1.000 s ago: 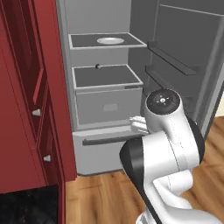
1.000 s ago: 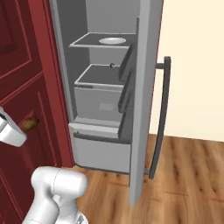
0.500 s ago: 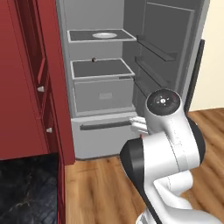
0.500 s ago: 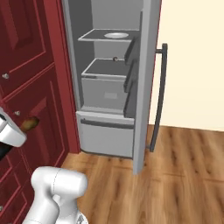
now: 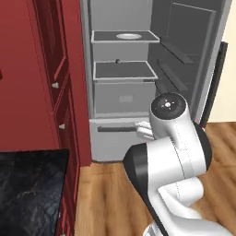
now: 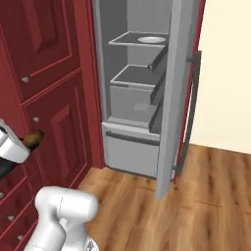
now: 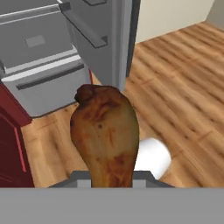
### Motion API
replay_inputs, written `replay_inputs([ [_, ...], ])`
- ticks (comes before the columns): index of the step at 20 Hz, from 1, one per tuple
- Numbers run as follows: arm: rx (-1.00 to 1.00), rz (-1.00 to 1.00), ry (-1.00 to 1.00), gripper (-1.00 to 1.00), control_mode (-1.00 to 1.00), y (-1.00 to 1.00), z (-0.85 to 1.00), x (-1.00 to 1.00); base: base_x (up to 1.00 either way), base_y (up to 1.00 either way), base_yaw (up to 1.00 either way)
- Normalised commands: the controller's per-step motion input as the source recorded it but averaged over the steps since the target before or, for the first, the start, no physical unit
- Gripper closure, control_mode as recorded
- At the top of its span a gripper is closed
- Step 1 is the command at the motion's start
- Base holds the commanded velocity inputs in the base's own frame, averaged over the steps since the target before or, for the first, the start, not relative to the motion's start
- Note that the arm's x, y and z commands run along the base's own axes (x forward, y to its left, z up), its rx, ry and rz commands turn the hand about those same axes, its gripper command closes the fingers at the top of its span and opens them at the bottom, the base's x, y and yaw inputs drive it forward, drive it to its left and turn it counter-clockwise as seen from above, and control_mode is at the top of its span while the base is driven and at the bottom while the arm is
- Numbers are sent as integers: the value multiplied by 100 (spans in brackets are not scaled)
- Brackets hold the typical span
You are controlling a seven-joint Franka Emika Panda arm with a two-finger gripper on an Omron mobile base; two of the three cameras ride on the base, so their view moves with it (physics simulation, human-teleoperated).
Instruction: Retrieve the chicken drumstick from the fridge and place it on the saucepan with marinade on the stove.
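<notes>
Your hand (image 6: 24, 143), at the left in front of the dark red cabinets (image 6: 54, 88), is clamped on the small brown chicken drumstick (image 7: 106, 133); to its right the tall grey fridge (image 6: 142, 93) stands open above the wooden floor (image 6: 206, 196).

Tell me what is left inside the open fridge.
Inside the fridge, a pale round dish sits on the top shelf and a tiny dark round item on the shelf below. The closed drawer hides its contents.
</notes>
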Motion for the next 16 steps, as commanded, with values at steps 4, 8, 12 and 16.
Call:
replay_inputs([
  [4,0,0,0,100,100,0,0,0,-17,-28,61],
  [8,0,0,0,100,100,0,0,0,-94,-20,58],
  [12,0,0,0,100,100,0,0,0,-85,-11,60],
  [16,0,0,0,100,100,0,0,0,-63,-17,64],
])
